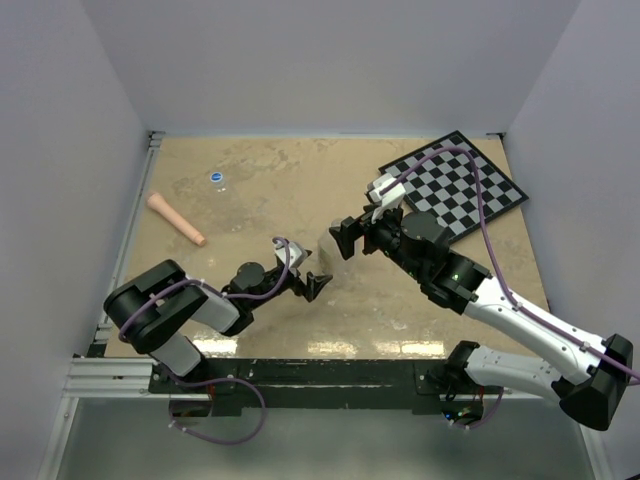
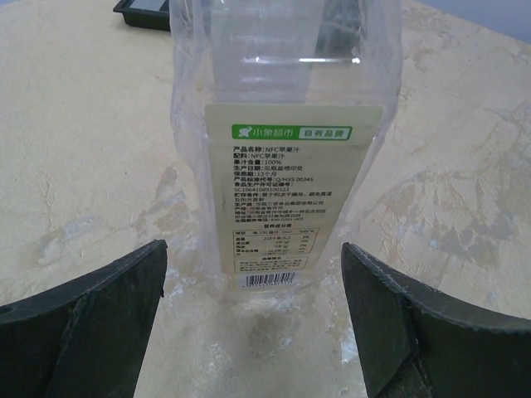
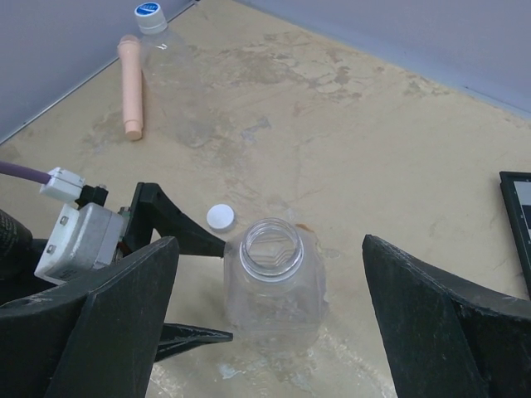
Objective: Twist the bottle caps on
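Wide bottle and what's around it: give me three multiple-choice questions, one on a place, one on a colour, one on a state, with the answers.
1. Where is the white cap relative to the wide bottle?
A. screwed onto it
B. on the table beside it
C. inside it

2. What colour is the cap on the small bottle?
A. white
B. pink
C. blue

3. How is the left tool?
A. open, just short of the wide bottle
B. shut on the white cap
C. shut on the small bottle

Answers:
1 B, it lies on the tabletop by the uncapped mouth.
2 C, the blue cap tops its neck.
3 A, the fingers stand apart with the bottle just ahead of them.
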Robot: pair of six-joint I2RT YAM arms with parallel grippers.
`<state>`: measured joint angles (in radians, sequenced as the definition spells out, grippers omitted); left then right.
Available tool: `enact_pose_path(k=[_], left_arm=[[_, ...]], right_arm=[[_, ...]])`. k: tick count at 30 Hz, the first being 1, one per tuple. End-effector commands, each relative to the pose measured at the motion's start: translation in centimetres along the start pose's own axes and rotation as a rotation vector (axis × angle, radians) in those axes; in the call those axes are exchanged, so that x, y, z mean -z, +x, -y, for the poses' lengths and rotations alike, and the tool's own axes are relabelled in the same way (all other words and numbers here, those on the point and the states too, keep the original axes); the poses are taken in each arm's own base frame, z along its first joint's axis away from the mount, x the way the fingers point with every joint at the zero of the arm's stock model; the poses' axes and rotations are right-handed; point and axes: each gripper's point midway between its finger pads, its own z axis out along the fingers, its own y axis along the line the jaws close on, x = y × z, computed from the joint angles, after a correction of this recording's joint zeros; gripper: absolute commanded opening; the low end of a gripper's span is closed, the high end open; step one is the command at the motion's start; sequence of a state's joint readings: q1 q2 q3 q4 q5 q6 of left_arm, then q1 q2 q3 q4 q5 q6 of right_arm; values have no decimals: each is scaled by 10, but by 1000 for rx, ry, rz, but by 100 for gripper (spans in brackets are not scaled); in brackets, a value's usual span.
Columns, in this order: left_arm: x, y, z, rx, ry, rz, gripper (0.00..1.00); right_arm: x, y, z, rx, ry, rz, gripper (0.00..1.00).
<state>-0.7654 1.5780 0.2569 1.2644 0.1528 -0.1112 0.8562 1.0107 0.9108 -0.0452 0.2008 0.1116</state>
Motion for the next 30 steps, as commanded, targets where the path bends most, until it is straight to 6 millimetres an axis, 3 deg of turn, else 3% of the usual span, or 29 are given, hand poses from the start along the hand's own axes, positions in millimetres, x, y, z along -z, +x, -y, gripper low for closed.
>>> enact_pose_path(k=[1,14,30], left_arm=[[-13,-71,11,-42,46,284,90],[-24,-79,8,-23,27,339,89],[-28,-106,13,-19,57,440,89]], right_arm=[[5,-26,6,-2,29,61,97],[2,-22,8,6,31,49,97],[-7,-10,12,15,36,10,96]])
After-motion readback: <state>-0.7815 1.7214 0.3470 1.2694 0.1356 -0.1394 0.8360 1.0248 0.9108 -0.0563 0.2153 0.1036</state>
